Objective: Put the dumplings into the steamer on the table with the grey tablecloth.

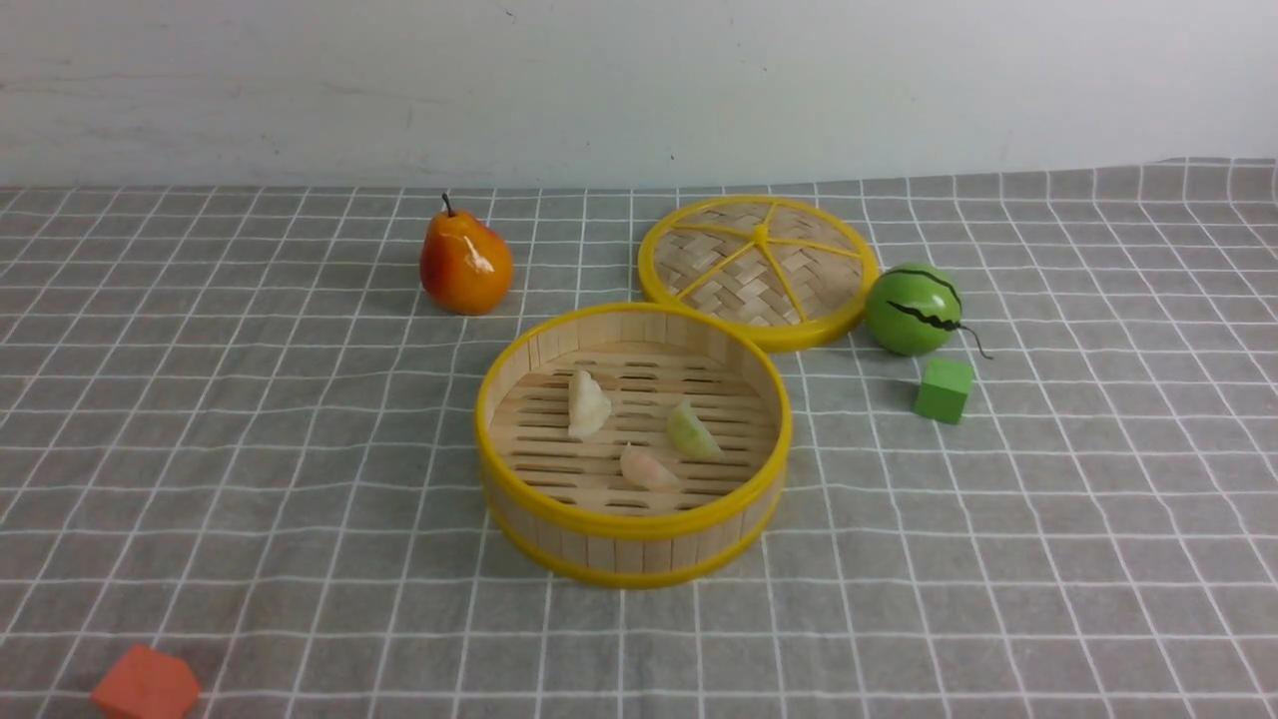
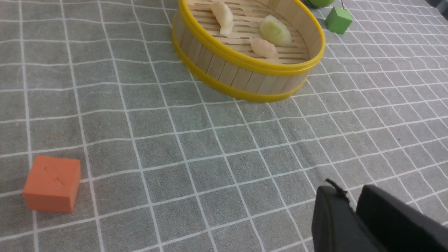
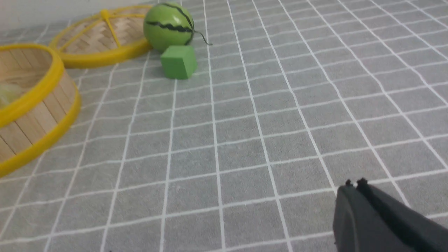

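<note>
Grey checked cloth under a pale wall, and every dumpling already sits in the basket.

Starting from the arms: the right gripper (image 3: 353, 185) has its fingers pressed together on nothing, low over the grey tablecloth (image 1: 250, 449); the left gripper (image 2: 351, 201) shows two dark fingers with only a thin slit between them, so I cannot tell whether it is parted or closed, though nothing sits in it. Further out, the steamer (image 1: 633, 544) stands mid-table with the whitish dumpling (image 1: 587, 403), the yellow-green dumpling (image 1: 692, 431) and the pinkish dumpling (image 1: 647, 467) lying apart on its slatted floor. To my eye the job looks finished (none remain on the cloth). Neither arm shows in the front view, and the wrist views cut off the fingers' upper parts.
</note>
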Robot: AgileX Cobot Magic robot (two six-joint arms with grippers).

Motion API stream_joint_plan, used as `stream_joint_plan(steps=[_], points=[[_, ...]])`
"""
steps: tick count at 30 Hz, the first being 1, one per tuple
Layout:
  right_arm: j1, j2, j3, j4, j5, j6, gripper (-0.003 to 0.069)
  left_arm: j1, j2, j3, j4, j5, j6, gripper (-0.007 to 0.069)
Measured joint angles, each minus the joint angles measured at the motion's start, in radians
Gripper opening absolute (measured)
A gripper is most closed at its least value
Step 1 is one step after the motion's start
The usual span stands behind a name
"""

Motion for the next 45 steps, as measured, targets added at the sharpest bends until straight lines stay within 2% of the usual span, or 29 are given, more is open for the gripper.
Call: stream_joint_plan(steps=[41,43,45], points=[[0.009,0.000,-0.003,-0.022,0.035,0.006,-0.0011,0.000,0.000,0.000,0.027,0.015,0.000,0.0132],[0.009,0.000,-0.003,-0.022,0.035,0.006,-0.0008,0.000,0.000,0.000,0.036,-0.026,0.000,0.0115],[0.009,0.000,-0.003,-0.022,0.035,0.006,-0.0005,0.000,0.000,0.004,0.064,-0.116,0.000,0.0065]])
